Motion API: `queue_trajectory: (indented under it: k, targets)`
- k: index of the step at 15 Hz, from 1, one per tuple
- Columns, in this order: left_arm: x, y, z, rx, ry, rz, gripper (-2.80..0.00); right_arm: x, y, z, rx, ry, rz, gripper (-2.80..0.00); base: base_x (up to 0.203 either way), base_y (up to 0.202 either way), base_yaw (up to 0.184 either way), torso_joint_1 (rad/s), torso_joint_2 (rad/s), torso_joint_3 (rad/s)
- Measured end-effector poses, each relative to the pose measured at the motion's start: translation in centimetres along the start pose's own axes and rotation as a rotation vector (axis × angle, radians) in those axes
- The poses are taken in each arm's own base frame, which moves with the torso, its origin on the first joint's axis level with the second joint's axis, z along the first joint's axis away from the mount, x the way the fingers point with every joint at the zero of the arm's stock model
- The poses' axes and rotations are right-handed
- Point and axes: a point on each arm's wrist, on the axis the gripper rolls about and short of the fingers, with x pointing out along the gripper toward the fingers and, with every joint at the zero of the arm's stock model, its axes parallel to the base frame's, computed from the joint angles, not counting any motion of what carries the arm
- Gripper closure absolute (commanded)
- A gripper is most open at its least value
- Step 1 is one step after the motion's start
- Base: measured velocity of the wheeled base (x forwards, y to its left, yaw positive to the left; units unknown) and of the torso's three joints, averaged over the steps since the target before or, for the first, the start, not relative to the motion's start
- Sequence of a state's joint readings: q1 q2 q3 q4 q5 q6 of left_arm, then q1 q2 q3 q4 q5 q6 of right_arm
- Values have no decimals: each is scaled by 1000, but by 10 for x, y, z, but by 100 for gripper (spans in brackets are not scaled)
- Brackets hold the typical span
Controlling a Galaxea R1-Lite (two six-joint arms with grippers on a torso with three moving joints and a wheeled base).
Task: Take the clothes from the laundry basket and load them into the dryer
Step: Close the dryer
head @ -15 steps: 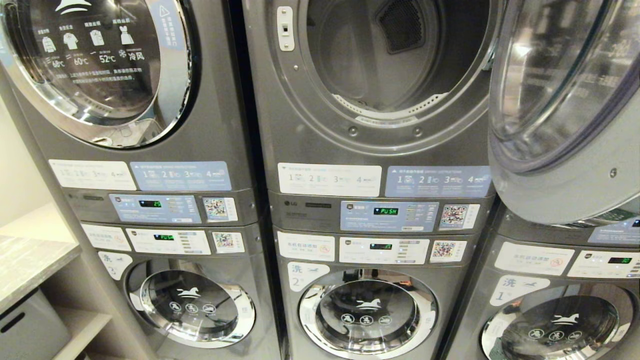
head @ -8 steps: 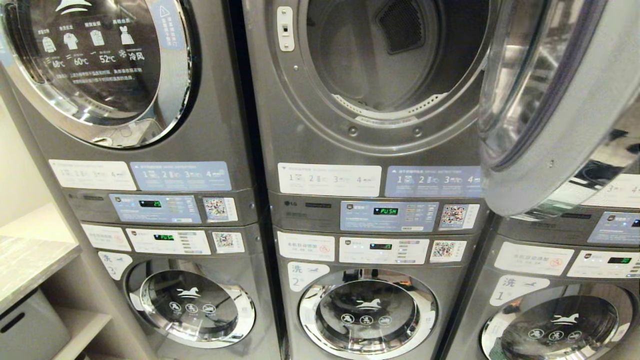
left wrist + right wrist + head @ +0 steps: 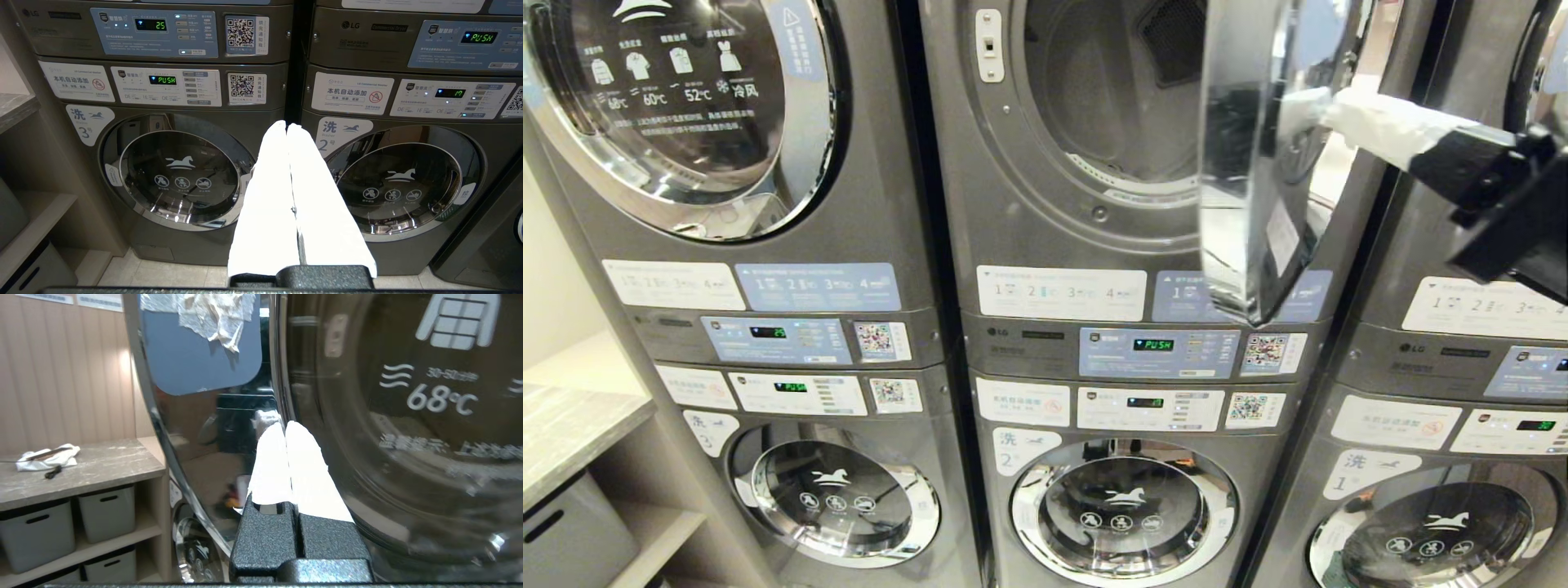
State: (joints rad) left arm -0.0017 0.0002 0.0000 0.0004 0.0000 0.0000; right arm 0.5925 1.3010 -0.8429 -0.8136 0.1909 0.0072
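Your right gripper (image 3: 1303, 106) has its white fingers (image 3: 302, 465) pressed together with nothing between them. Their tips sit against, or just short of, the outer glass of the dryer door (image 3: 1241, 204), beside the printed temperature marks; contact can't be confirmed. From the head view that door stands edge-on, a tall upright slab across the right part of the drum opening (image 3: 1111, 98). The gripper comes in from the right, on the door's outer face, so the opening lies to the gripper's left, beyond the door. That is the relation your next move turns on: push further and the door probably swings over the opening; loading needs it swung back towards the right. The dryer (image 3: 1045, 245) is the middle upper machine with the green PUSH display (image 3: 1153, 345), and the part of its drum on show holds no garment. The clothes and the laundry basket appear in none of the views, so you can't judge which way they lie from either gripper. For the door, the right arm is plainly the nearer. Your left gripper (image 3: 287, 125) is likewise closed on nothing, parked low and pointing at the seam between two washers (image 3: 179, 175).
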Motion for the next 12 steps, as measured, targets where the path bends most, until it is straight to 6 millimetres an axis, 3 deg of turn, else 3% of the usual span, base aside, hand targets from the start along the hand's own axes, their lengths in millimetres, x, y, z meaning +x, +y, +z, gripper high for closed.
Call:
queue_trajectory:
  k: [5, 12]
  targets:
    - [0, 0, 0, 0, 0, 0, 0, 74, -2, -26, 0, -11, 38, 0, 0, 0, 0, 0, 0, 0]
    - [0, 0, 0, 0, 0, 0, 0, 162, -13, -83, -9, -12, 7, 0, 0, 0, 0, 0, 0, 0]
